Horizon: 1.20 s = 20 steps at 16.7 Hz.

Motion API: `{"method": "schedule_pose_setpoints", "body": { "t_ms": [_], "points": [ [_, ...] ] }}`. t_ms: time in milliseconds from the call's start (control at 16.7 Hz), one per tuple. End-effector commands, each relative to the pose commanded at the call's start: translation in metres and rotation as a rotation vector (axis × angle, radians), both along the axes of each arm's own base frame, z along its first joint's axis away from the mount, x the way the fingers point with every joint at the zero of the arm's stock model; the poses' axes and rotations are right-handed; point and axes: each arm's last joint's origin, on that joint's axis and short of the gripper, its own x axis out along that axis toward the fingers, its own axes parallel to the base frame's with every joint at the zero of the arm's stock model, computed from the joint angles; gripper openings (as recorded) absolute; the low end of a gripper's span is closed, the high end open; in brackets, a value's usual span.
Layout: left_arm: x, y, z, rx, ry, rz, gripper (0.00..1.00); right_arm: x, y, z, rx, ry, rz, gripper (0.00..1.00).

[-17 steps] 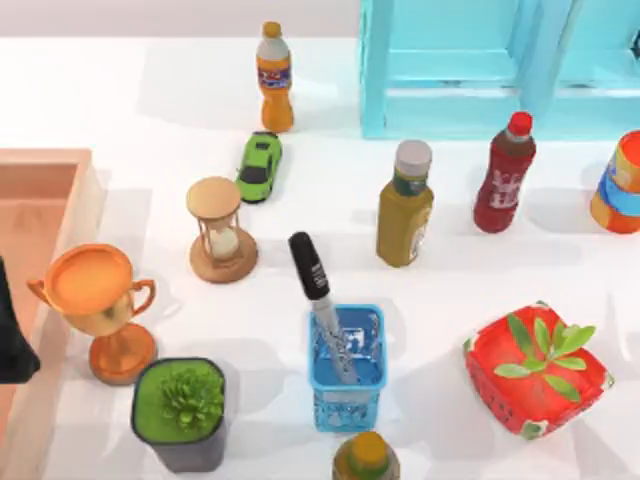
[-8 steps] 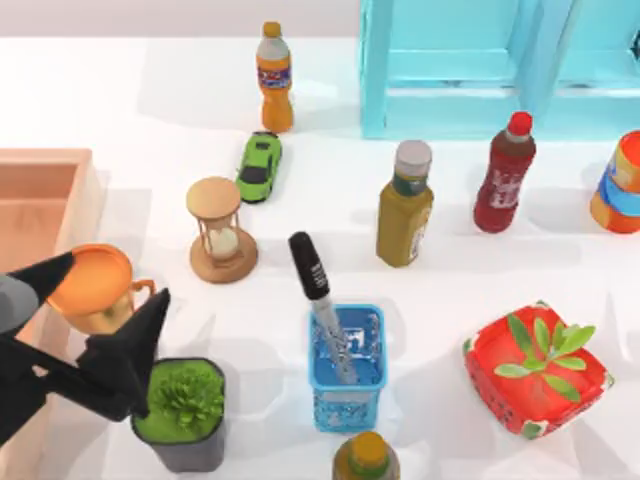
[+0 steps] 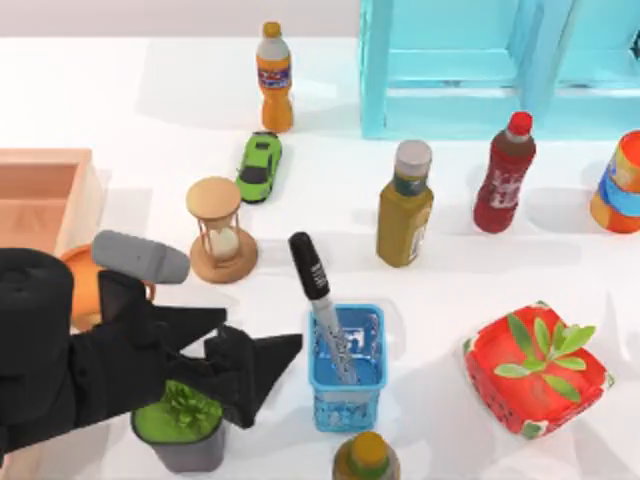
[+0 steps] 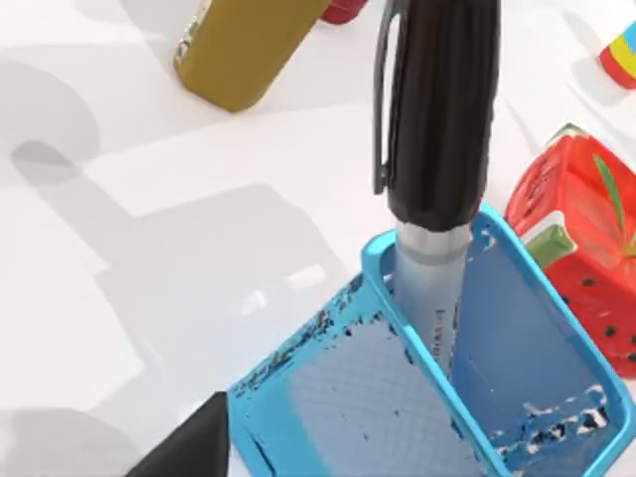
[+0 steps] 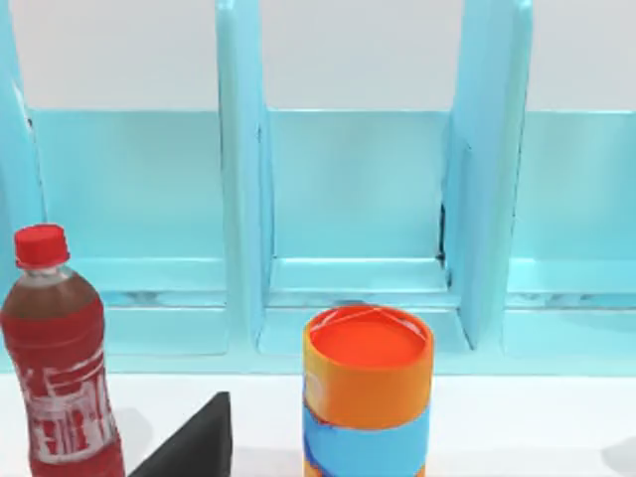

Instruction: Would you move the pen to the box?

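**Top view: left gripper reaching for the pen in the basket**

Top view is showing the approach step, before any grasp. Going left to right: the box (image 3: 40, 195) is sitting at the table's left edge, open-topped, with the orange trophy (image 3: 82, 285) just beside its near corner. The left gripper (image 3: 245, 355) is reaching across the near-left part of the table, over the potted succulent (image 3: 180, 415), its fingers spread apart and holding nothing, tips pointing toward the blue mesh basket (image 3: 345, 385). The pen (image 3: 312, 275) is standing in that basket near the table's front edge, leaning back, black cap up and well clear of the rim. In the left wrist view the pen (image 4: 437, 129) is looming close, its grey barrel dropping into the basket (image 4: 397, 397).

The right gripper (image 5: 189, 442) is staying parked near the table's right edge, facing the teal shelf (image 5: 348, 179); whether its fingers are apart I cannot tell.

Next, I judge, the left fingers need to straddle the cap, close, then lift straight out so the basket is not tipping.
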Motion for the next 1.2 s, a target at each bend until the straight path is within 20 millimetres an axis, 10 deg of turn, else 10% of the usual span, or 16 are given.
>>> {"method": "schedule_pose_setpoints", "body": {
  "t_ms": [660, 1200],
  "points": [
    [0.009, -0.006, -0.004, 0.021, 0.079, 0.017, 1.00, 0.000, 0.000, 0.000, 0.000, 0.000, 0.000, 1.00],
    [0.050, -0.062, -0.021, 0.014, 0.081, 0.012, 1.00, 0.000, 0.000, 0.000, 0.000, 0.000, 0.000, 1.00]
  ]
}}
